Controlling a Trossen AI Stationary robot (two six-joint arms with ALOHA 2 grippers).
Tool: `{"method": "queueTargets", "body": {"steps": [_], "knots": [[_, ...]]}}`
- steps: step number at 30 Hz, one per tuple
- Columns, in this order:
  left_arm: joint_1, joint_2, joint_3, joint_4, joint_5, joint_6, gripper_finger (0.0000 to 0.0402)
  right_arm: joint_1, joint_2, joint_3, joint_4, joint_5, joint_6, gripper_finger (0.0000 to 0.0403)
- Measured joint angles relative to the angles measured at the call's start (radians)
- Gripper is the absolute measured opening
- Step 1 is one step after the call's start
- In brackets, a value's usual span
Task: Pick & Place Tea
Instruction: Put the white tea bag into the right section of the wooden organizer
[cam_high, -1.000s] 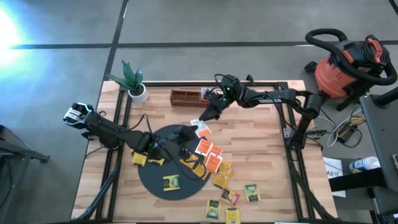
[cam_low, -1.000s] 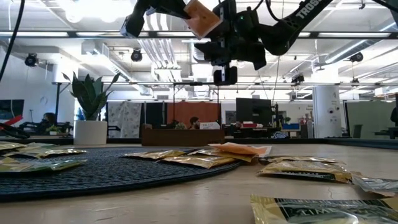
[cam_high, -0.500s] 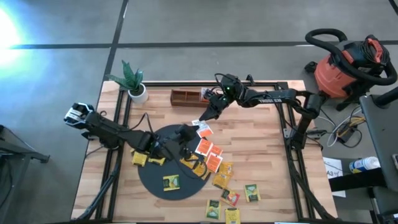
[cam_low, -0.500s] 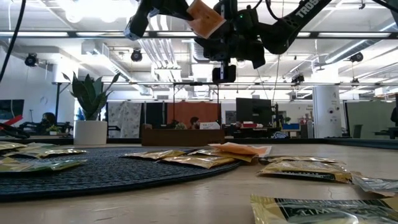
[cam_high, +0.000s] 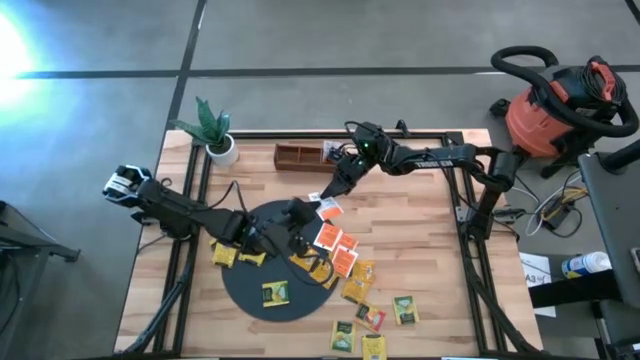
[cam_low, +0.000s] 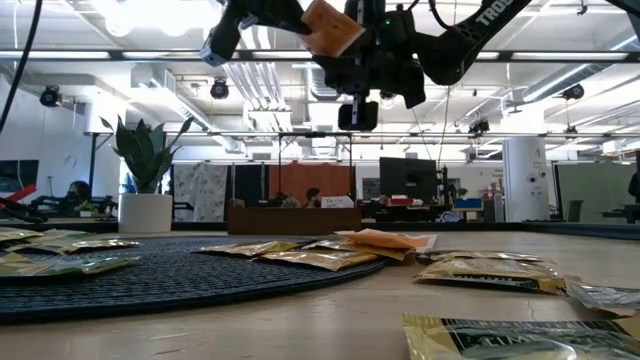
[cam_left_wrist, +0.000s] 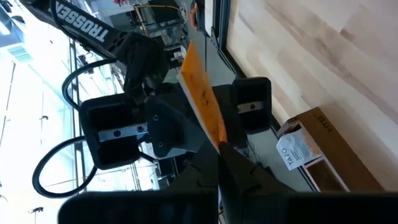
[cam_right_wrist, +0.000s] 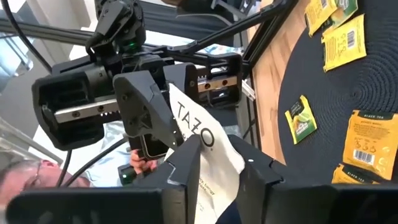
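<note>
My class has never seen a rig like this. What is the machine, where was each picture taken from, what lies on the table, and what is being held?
This is a robot with two dark arms, each ending in a two-fingered end effector. One picture looks straight down on the wooden table, one looks level across it, and two come from cameras on the arms' wrists. On the table are a black round mat, many small tea packets in yellow, orange and green, a wooden tray and a potted plant. The left end effector grips one orange packet in the air. The right end effector is close beside it.
</note>
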Motion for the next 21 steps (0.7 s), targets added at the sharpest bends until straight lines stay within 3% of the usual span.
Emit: {"method": "queueTargets", "body": {"steps": [12,17,21], "knots": [[0.0,0.001,0.0,-0.004,-0.004,-0.12,0.0003,-0.001,-0.001,0.0,0.001,0.024,-0.096,0.001],[0.0,0.0,0.0,-0.012,-0.018,-0.227,0.0034,-0.017,-0.001,0.012,-0.002,0.066,-0.134,0.0009],[0.0,0.0,0.0,-0.016,-0.089,-0.29,0.0066,-0.035,-0.003,0.027,-0.001,0.076,-0.137,0.0009]]}}
